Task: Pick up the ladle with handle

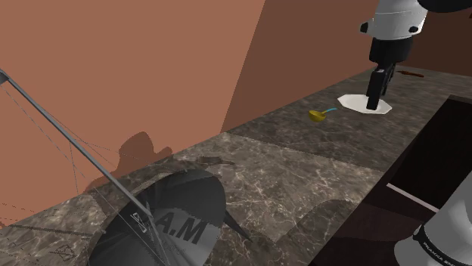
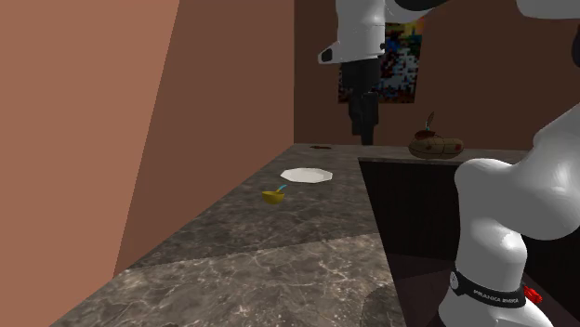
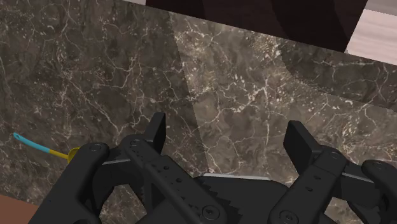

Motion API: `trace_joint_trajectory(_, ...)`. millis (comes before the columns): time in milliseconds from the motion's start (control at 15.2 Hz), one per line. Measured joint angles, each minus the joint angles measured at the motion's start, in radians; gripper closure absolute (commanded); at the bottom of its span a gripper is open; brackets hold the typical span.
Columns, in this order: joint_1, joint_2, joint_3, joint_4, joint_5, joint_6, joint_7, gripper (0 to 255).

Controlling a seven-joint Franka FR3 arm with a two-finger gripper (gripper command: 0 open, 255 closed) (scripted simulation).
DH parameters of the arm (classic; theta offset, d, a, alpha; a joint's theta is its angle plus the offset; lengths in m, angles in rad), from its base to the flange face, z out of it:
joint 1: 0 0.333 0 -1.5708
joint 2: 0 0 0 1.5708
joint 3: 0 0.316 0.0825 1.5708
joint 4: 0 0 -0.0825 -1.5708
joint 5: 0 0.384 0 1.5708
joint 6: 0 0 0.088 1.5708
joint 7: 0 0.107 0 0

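Observation:
The ladle (image 1: pixel 317 115) is small, with a yellow bowl and a thin blue handle. It lies on the dark marble counter (image 1: pixel 302 170), just to the shoulder view's left of a white plate (image 1: pixel 354 103). In the second exterior view the ladle (image 2: pixel 273 196) rests in front of the plate (image 2: pixel 306 175). My black gripper (image 1: pixel 374 104) hangs above bare counter, pointing down, clear of the ladle. In the wrist view the gripper (image 3: pixel 228 137) is open with nothing between its fingers, and the ladle (image 3: pixel 33 144) lies off to one side of a finger (image 3: pixel 154 130).
A dark sunken recess (image 1: pixel 427 155) runs along the counter's side nearest my stand. A large grey dish-shaped object (image 1: pixel 170 219) on thin rods stands at the near end. A brown bowl (image 2: pixel 435 146) sits at the far end below a wall picture (image 2: pixel 405 58). Reddish walls (image 1: pixel 151 68) border the counter.

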Motion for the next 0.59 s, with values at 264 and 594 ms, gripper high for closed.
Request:
trace_joint_trajectory(264, -0.010, 0.043, -0.020, -0.012, -0.023, 0.057, -0.020, 0)
trace_joint_trajectory(594, -0.035, 0.166, -0.065, -0.027, -0.075, 0.202, -0.063, 0)
